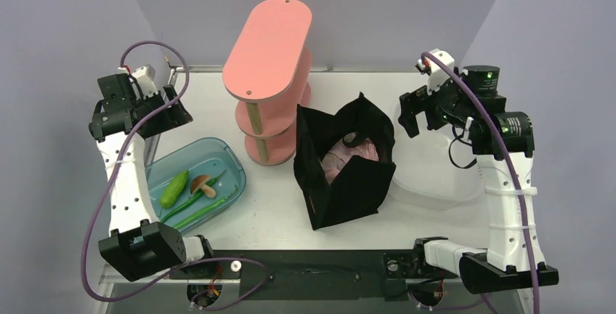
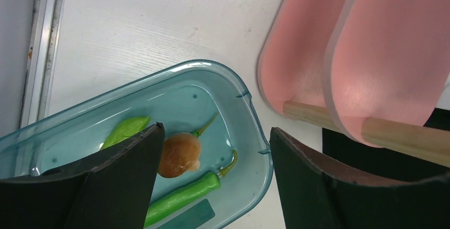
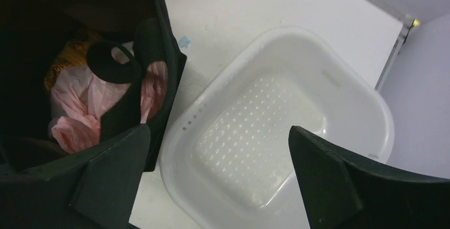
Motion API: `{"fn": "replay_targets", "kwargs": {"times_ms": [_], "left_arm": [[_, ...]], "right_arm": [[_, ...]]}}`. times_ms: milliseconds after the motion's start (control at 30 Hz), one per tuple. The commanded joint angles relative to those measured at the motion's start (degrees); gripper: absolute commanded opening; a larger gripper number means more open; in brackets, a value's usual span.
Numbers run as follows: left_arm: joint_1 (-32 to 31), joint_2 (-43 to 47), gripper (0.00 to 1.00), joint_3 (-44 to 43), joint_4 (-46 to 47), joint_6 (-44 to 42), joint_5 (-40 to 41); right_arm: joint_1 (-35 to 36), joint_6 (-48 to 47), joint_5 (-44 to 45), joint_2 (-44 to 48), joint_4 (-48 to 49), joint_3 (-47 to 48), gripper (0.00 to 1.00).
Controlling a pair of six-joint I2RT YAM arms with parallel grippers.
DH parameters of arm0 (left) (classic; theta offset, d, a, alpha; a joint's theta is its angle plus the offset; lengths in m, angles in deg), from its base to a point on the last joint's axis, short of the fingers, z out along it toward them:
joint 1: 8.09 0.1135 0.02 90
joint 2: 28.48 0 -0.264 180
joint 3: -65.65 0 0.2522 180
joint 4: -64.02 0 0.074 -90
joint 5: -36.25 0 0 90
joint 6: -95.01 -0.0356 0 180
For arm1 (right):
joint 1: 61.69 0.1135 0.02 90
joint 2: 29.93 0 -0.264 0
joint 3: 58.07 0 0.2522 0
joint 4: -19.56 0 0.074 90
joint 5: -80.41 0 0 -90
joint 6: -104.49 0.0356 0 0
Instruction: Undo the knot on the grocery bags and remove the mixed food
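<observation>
My right claw (image 3: 217,178), spread beside the black tote (image 1: 350,187), should drop straight in, pinching the pink bag (image 3: 79,99); left claw (image 2: 215,178) spread too.

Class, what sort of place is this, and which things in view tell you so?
Most likely a robotics lab bench, not a kitchen: a left arm and right arm bolted to a white table, plain walls closing it in, and staged props like a black tote and pink shelf.
</observation>
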Motion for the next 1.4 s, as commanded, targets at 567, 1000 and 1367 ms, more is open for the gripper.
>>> {"fn": "replay_targets", "kwargs": {"times_ms": [567, 1000, 1367], "left_arm": [[-9.73, 15.27, 0.71, -1.40, 8.39, -3.26, -15.75], [-9.72, 15.90, 0.71, -1.84, 5.21, -4.95, -14.81], [-9.70, 14.63, 0.71, -3.68, 4.31, -5.19, -13.81]], "right_arm": [[41.63, -23.73, 31.53, -13.01, -4.85, 5.67, 0.87], [44.17, -28.75, 29.52, -17.08, 1.83, -8.24, 0.87], [41.09, -28.57, 29.57, -21.21, 6.81, -11.64, 0.32]]}}
